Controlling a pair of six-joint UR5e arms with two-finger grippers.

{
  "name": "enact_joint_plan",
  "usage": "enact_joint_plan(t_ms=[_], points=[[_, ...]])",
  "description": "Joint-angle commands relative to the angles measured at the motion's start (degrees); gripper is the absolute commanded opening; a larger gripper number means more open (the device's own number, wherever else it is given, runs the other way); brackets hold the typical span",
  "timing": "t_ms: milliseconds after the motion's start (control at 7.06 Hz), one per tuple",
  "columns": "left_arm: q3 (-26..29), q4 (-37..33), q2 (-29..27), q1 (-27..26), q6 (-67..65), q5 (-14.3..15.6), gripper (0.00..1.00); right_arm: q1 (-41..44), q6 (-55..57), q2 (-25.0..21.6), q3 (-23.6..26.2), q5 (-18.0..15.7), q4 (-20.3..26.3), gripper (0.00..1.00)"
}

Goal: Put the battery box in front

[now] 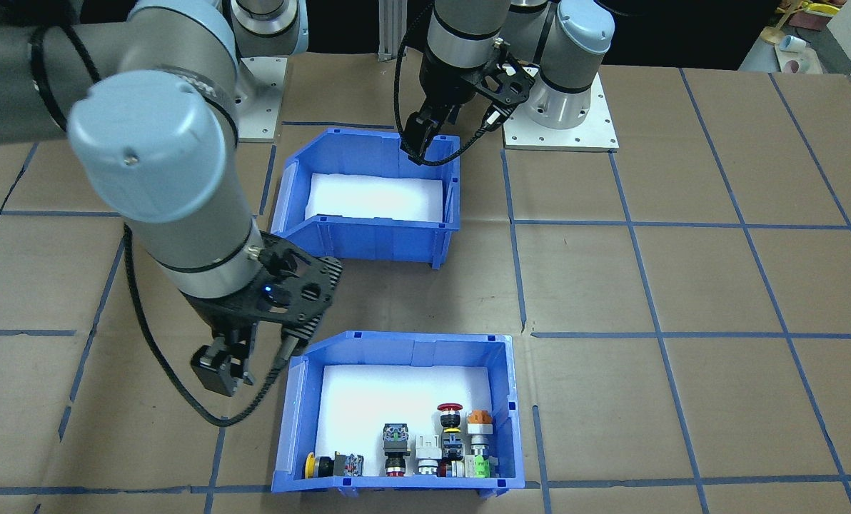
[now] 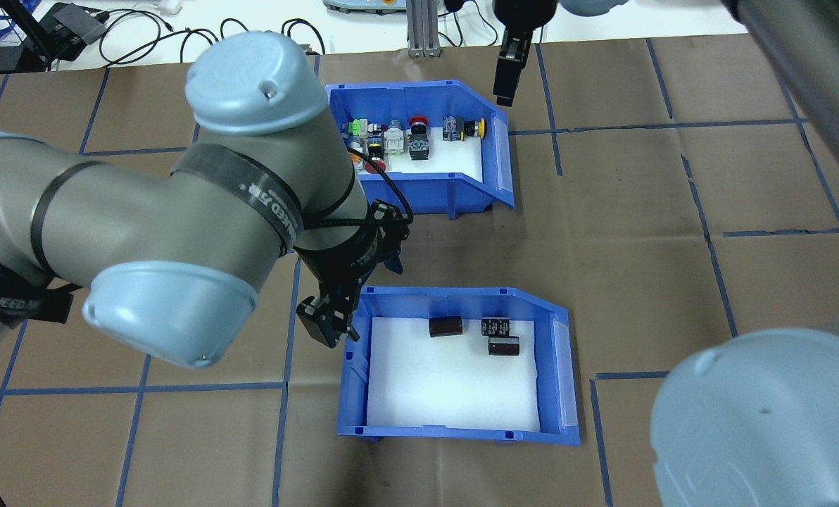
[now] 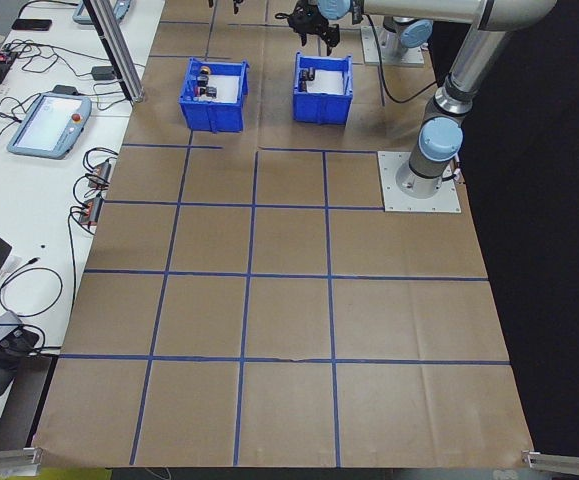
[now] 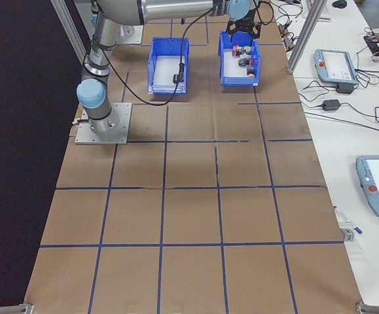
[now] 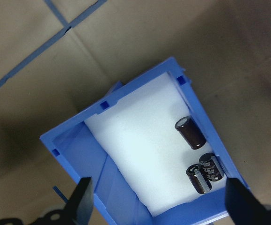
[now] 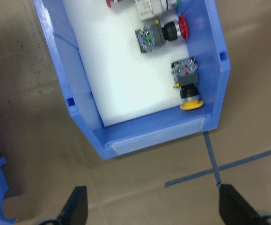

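The battery box (image 2: pixel 455 433), a blue bin with a white foam liner, sits nearer the robot and holds three dark cells (image 2: pixel 445 326). My left gripper (image 2: pixel 328 322) is open, just above the box's left rear corner. In the left wrist view its fingers (image 5: pixel 81 201) spread wide over the box wall (image 5: pixel 112 183) and the cells (image 5: pixel 190 132). In the front-facing view the box (image 1: pixel 368 232) hides its cells. My right gripper (image 2: pixel 505 81) is open and empty, over the switch bin (image 2: pixel 426 193).
The switch bin (image 1: pixel 397 485) with colourful push-buttons lies farther from the robot, in line with the battery box. Arm base plates (image 1: pixel 561 125) are bolted at the robot's edge. Brown paper with a blue tape grid covers the table. Teach pendants (image 4: pixel 336 65) lie on side benches.
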Motion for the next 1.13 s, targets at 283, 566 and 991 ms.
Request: enact_joint_plan(t_ms=[283,566,991], points=[[-17.2,23.7,4.7,-8.8,-24.0,4.0,0.98,9.6,-2.5,9.7,-10.0,-0.5,1.1,1.00],[-20.6,26.1,4.2,-10.1,-25.4,4.5,0.98,12.4,-4.5,11.0,-9.3,-0.9,1.3,1.00],[-23.0,28.4,3.9,-10.4,-25.8,4.3,0.98,14.3,-4.5,10.2,-1.9,-1.1,1.8,0.99]])
